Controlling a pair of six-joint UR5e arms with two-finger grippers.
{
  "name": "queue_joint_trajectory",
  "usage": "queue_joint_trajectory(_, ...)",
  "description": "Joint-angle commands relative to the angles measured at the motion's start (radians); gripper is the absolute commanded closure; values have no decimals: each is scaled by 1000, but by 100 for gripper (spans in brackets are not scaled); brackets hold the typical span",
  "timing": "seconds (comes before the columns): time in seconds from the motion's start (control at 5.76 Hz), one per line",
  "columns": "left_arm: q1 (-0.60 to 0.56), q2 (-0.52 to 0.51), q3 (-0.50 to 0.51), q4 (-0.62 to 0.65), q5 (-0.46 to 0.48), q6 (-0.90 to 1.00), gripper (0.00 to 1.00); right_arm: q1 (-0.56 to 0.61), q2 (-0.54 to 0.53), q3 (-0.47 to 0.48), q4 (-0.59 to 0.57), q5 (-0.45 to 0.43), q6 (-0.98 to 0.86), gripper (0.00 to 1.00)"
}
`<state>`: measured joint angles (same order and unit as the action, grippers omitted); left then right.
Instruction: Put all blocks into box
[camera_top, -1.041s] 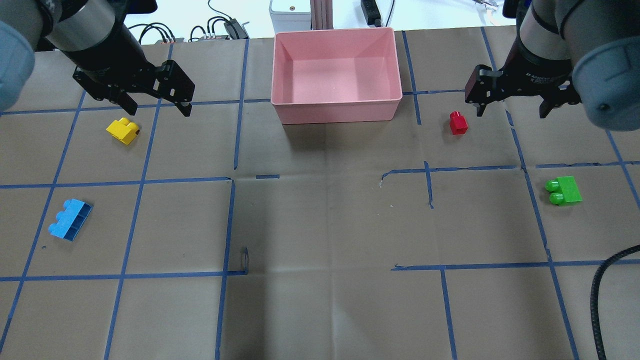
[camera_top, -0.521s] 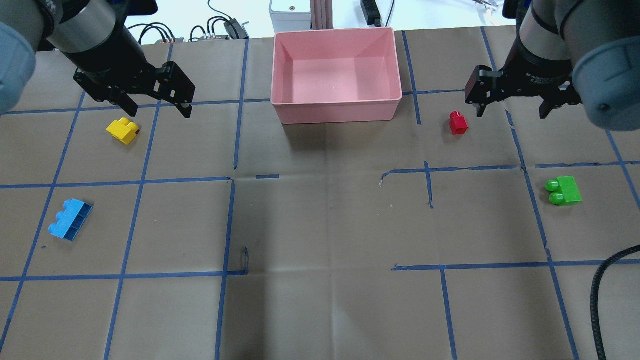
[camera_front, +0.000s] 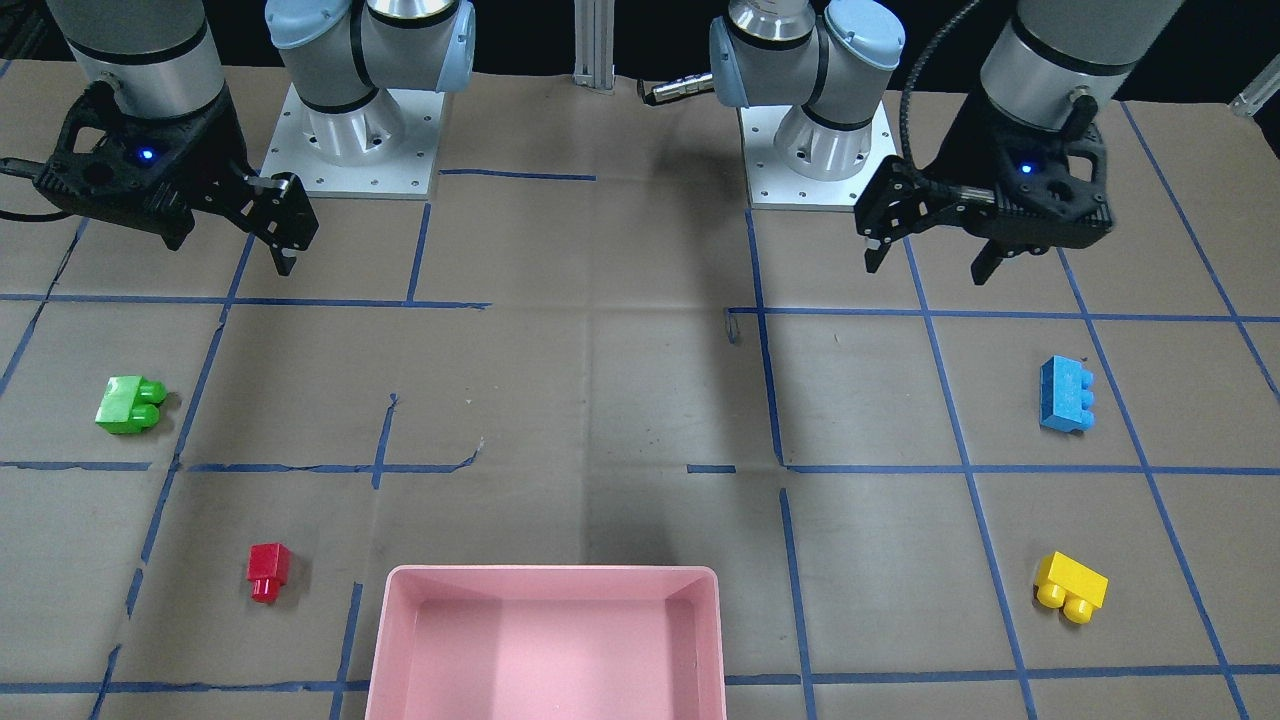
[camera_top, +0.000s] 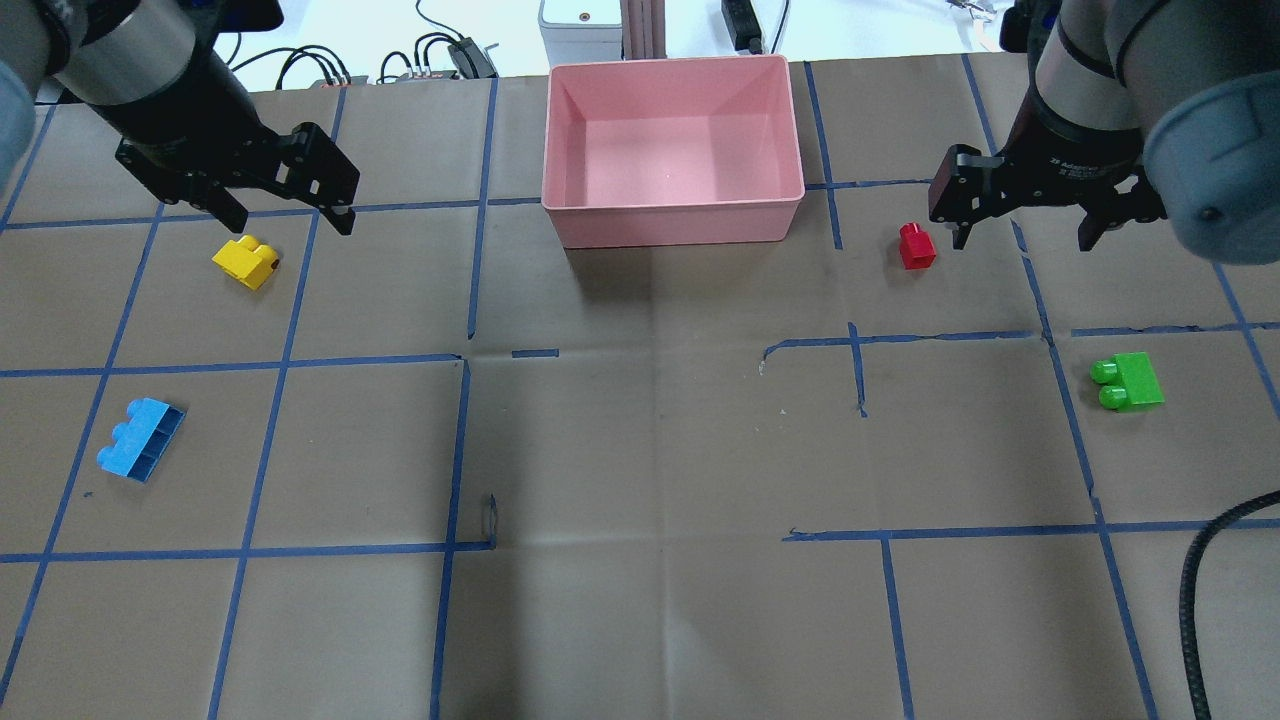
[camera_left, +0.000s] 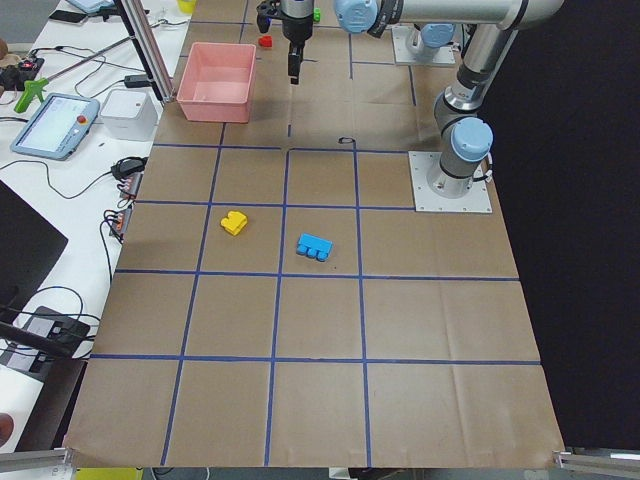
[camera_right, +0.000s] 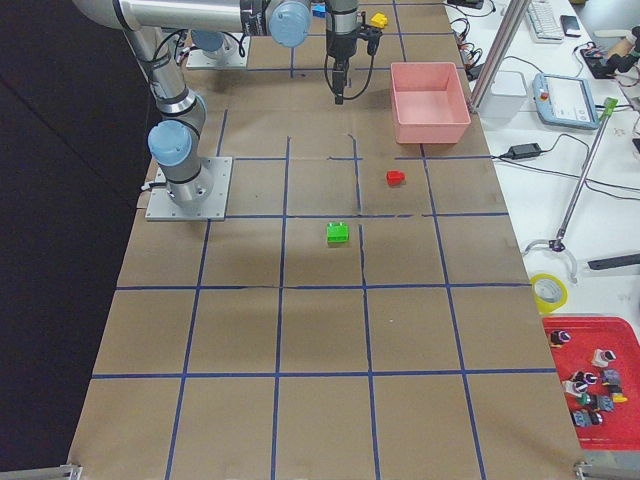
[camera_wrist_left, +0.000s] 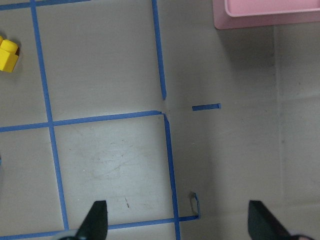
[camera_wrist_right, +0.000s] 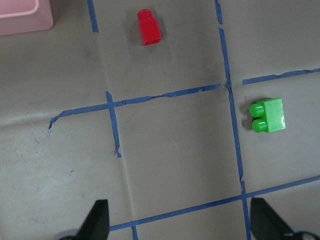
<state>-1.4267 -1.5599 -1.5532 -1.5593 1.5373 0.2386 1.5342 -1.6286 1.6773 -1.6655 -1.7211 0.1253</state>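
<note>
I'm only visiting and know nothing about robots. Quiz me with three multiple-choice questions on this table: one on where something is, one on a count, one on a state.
1. Which block lies nearest the box? A. blue B. red C. green
2. How many blocks lie on the table? A. two B. three C. four
3. How are the two grippers? A. both shut on blocks B. both open, empty C. one open, one shut

Answers:
1 B: red lies closest to the box's side.
2 C: yellow, blue, red and green all lie on the table, and the box is empty.
3 B: the left gripper and right gripper have spread fingers with nothing between.
</note>
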Motion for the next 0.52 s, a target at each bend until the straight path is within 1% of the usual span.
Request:
queue_joint_trajectory(0.0,191,3,-25,1,1,193,0,0,2,1,4,2,8,0)
queue_joint_trajectory(0.17,316,3,-50,8,0,356,0,-21,9,7,-8,-15,-16,0)
queue_joint_trajectory(0.35,468,-9,-94,15,-5,508,0,-76,9,37,-26,-3,-88,0)
